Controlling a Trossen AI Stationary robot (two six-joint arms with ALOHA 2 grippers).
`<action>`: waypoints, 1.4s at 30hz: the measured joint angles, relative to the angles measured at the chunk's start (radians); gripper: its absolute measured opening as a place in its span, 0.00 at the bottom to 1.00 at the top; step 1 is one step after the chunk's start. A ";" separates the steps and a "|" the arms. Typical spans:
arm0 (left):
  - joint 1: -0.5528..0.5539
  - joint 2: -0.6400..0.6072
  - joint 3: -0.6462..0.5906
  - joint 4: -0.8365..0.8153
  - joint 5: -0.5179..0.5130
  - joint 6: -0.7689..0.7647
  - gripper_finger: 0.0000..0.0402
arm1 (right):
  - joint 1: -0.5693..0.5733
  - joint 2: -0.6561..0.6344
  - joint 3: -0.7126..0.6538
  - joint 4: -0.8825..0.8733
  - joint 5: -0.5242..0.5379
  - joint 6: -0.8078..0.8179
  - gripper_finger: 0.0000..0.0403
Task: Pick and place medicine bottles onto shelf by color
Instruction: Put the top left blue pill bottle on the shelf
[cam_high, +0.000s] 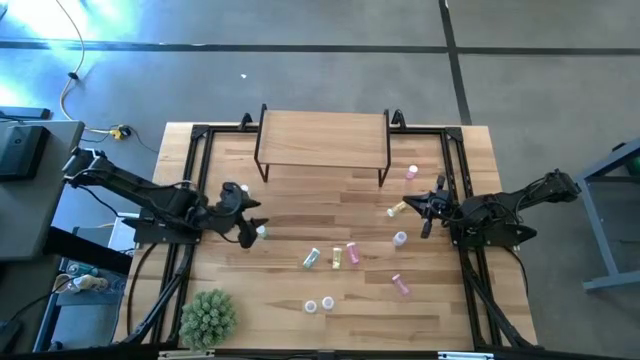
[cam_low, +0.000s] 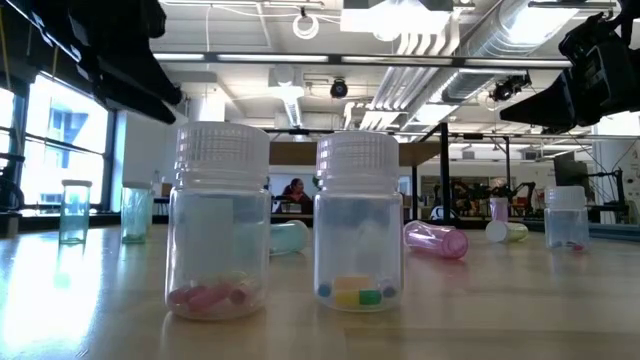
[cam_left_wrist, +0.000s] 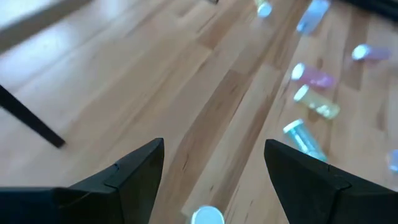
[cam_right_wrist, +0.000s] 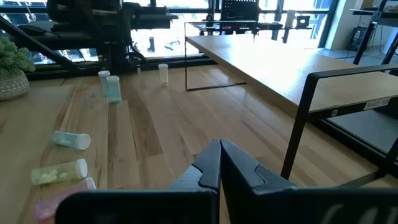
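The shelf (cam_high: 322, 135) stands at the table's far middle, its top bare. Medicine bottles lie scattered right of centre: a green one (cam_high: 312, 258), a pink one (cam_high: 337, 257) and a yellow one (cam_high: 352, 253) side by side, a pink one (cam_high: 401, 285), a yellow one (cam_high: 397, 210), and a white one (cam_high: 400, 239). Another pink one (cam_high: 411, 173) stands by the shelf's right leg. My left gripper (cam_high: 255, 222) is open over an upright bottle (cam_left_wrist: 207, 216), its fingers wide of the cap. My right gripper (cam_right_wrist: 219, 162) is shut and empty, near the yellow bottle.
Two clear bottles (cam_low: 218, 220) (cam_low: 358, 220) stand upright near the table's front edge. A spiky green plant ball (cam_high: 208, 317) sits at the front left corner. Black frame rails (cam_high: 195, 160) run along both table sides. Bare wood lies between the shelf and the bottles.
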 joint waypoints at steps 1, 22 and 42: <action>0.000 0.016 0.000 0.000 0.001 -0.012 0.67 | 0.000 0.000 0.000 0.000 0.000 0.000 0.00; 0.032 0.222 0.000 -0.057 0.157 -0.195 0.67 | 0.000 0.000 0.000 0.000 0.000 0.000 0.00; -0.033 0.335 0.000 -0.046 0.122 -0.249 0.62 | 0.000 0.000 0.000 -0.002 0.000 0.000 0.00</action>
